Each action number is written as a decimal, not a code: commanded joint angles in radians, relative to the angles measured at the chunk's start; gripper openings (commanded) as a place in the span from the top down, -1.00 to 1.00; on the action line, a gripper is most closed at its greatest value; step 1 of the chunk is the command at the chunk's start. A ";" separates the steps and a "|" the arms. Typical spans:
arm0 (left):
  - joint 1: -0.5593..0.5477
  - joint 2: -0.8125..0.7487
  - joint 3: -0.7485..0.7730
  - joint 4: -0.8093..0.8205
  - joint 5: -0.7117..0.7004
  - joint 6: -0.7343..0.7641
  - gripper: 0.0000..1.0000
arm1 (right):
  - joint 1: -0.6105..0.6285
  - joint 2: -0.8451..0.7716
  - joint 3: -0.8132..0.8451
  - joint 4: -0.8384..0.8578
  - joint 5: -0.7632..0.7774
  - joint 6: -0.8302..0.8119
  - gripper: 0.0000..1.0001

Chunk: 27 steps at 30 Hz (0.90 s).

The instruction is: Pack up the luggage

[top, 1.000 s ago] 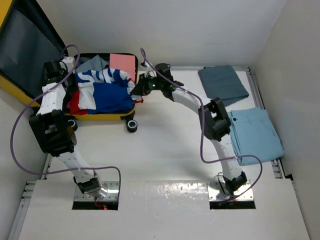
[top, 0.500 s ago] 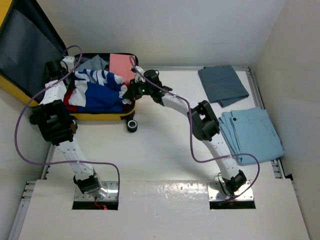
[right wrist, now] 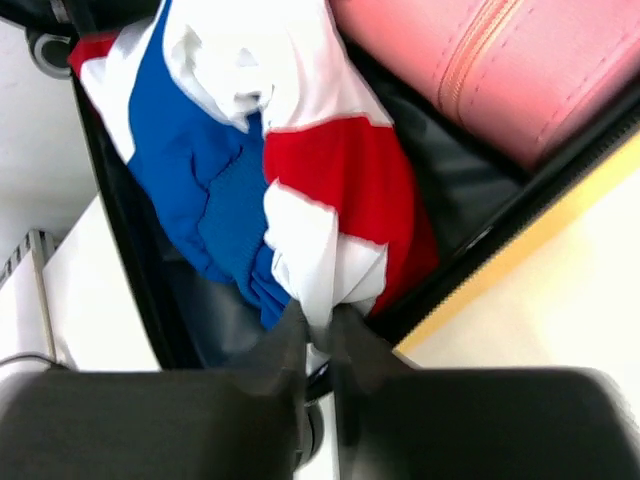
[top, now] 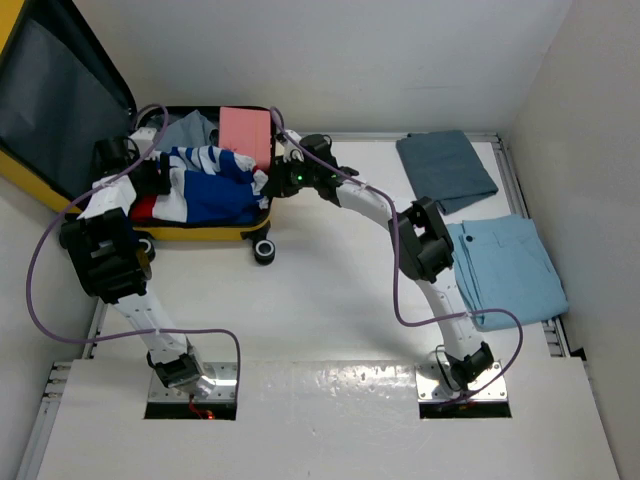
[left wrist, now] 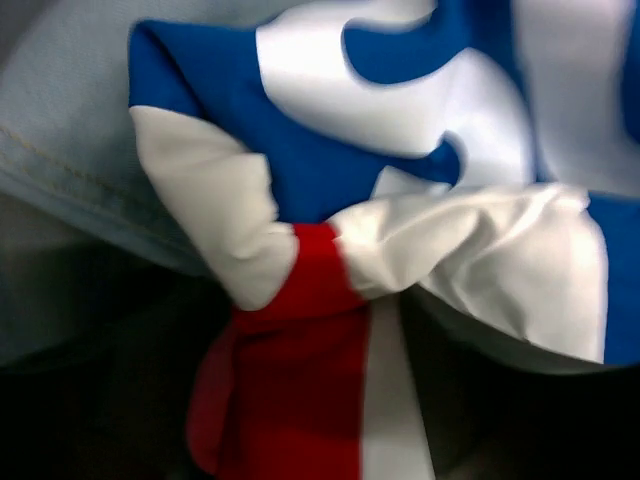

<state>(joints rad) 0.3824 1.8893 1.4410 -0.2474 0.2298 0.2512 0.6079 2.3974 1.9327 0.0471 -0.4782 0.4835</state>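
Observation:
The yellow luggage (top: 200,235) lies open at the far left, its dark-lined lid (top: 50,100) raised. A red, white and blue garment (top: 210,190) is bunched inside it, over a pale blue piece (top: 190,128). My left gripper (top: 158,178) sits at the garment's left end; in the left wrist view the cloth (left wrist: 330,200) fills the picture and a red fold hangs loose between two dark blurred fingers set wide apart. My right gripper (right wrist: 318,312) is over the luggage's right rim (right wrist: 520,250), its fingers pinched on a white fold of the garment (right wrist: 300,250).
A small pink case (top: 246,135) lies in the luggage's far right corner. A black wheel (top: 264,250) sticks out at the front. On the table at the right lie a folded dark teal cloth (top: 445,168) and folded light blue trousers (top: 508,270).
The garment has been drawn together and pushed further into the luggage. The left gripper came down onto its left end and its jaws spread; the right gripper stayed at the right rim.

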 commanded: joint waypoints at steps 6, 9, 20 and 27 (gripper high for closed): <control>0.041 -0.099 0.304 0.025 0.303 -0.164 -0.71 | -0.065 -0.167 -0.102 -0.050 -0.017 0.012 0.06; 0.041 -0.110 0.366 -0.019 0.399 -0.173 -0.54 | -0.088 -0.239 -0.187 0.028 -0.040 0.058 -0.05; -0.276 -0.098 0.174 -0.185 0.460 -0.017 0.38 | -0.256 -0.461 -0.446 0.002 0.046 0.031 -0.05; -0.352 0.077 0.052 -0.165 0.297 0.016 0.50 | -0.423 -0.552 -0.547 -0.172 0.079 -0.020 -0.05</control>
<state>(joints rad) 0.0109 1.9171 1.5448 -0.4026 0.6060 0.2295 0.2462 1.9182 1.4094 -0.0368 -0.4305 0.4965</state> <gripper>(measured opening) 0.259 0.526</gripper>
